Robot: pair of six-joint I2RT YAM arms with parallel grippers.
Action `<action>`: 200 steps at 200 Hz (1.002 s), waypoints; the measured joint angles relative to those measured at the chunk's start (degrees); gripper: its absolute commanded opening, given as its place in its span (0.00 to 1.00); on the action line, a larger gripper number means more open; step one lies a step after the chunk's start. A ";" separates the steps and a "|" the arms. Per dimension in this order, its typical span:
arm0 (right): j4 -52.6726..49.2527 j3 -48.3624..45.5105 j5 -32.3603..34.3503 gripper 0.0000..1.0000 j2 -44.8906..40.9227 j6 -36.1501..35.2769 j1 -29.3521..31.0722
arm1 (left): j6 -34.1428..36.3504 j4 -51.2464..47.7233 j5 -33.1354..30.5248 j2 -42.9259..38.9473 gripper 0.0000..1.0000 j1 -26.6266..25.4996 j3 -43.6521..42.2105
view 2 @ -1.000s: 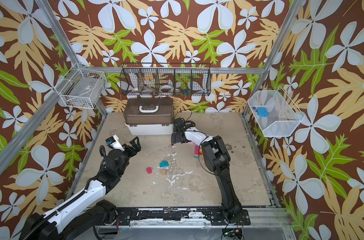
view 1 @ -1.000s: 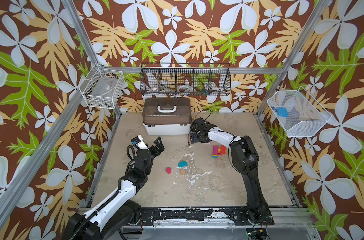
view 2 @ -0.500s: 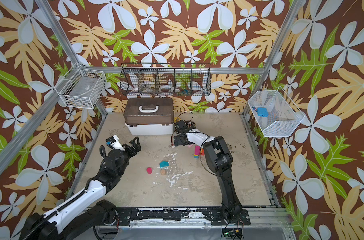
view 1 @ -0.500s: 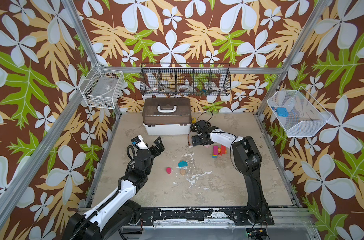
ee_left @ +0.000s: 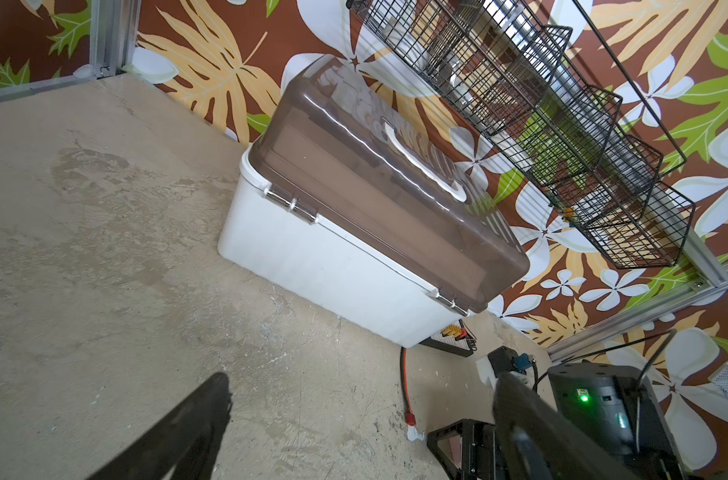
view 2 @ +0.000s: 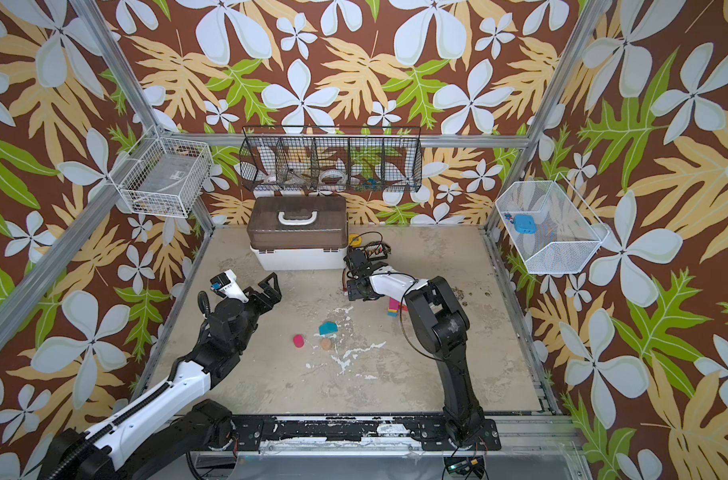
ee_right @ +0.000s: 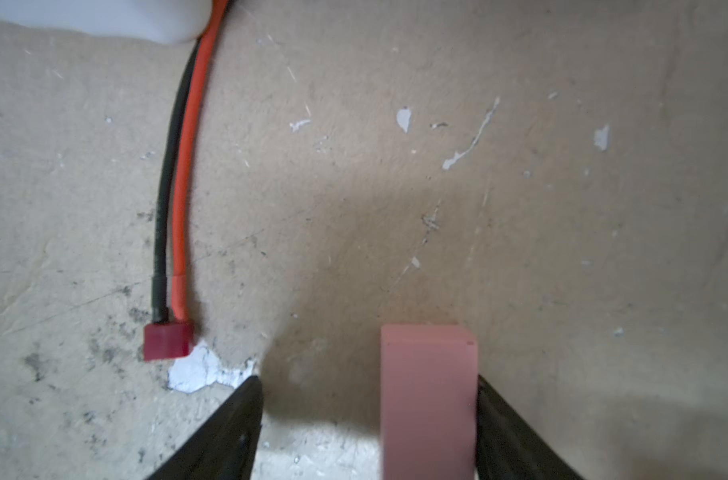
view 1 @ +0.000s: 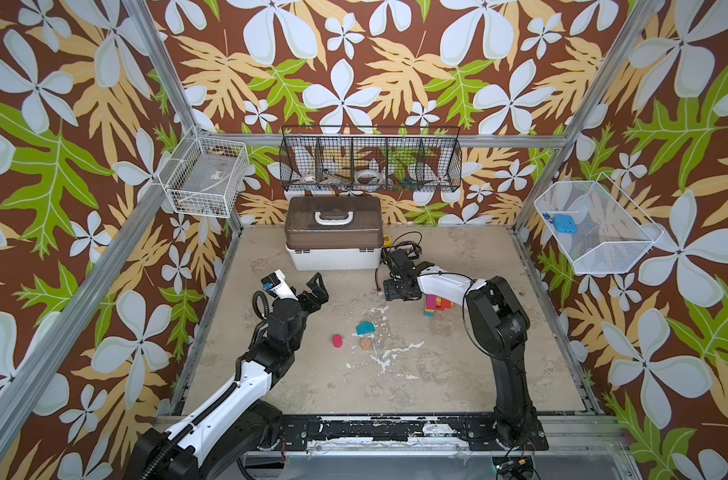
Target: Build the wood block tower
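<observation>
The tower point(view 1: 435, 305) point(view 2: 395, 307) is a small stack of pink, magenta, yellow and blue wood blocks right of centre, partly hidden by my right arm. My right gripper point(view 1: 397, 293) point(view 2: 360, 293) is low over the floor, just left of the tower. A pink bar point(ee_right: 429, 399) lies between the jaws of this gripper point(ee_right: 368, 390); it touches one finger point(ee_right: 503, 419) and a gap separates it from the other. A teal roof piece point(view 1: 365, 328), a crimson cylinder point(view 1: 337, 340) and a tan cylinder point(view 1: 366, 343) lie loose mid-floor. My left gripper point(view 1: 317, 291) point(ee_left: 362, 386) hangs open and empty.
A brown-lidded white toolbox point(view 1: 333, 241) point(ee_left: 354, 232) stands at the back. Beside it is an electronic board point(view 1: 406, 249), and its red and black wire point(ee_right: 179, 187) ends close to my right gripper. Wire baskets point(view 1: 370, 166) hang on the walls.
My right gripper has shifted slightly toward the tower and its jaws have narrowed around the pink bar. The left arm has not moved.
</observation>
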 measured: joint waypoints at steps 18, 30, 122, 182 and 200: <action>0.26 -0.81 0.24 0.66 -0.55 0.15 0.15 | 0.00 0.02 0.00 -0.02 1.00 0.00 0.00; 0.20 -1.46 0.39 0.63 -1.07 0.24 0.33 | -0.09 0.02 0.00 -0.02 1.00 0.00 0.00; -0.17 -6.23 0.66 0.38 -4.57 0.39 1.68 | -0.20 0.02 0.02 0.31 1.00 0.00 0.00; 0.35 -7.85 0.74 0.51 -5.99 0.46 2.91 | -0.20 0.02 0.02 0.46 1.00 0.00 0.00; 0.66 -9.44 0.96 0.58 -8.35 0.72 4.50 | -0.20 0.02 0.02 0.50 1.00 0.00 0.00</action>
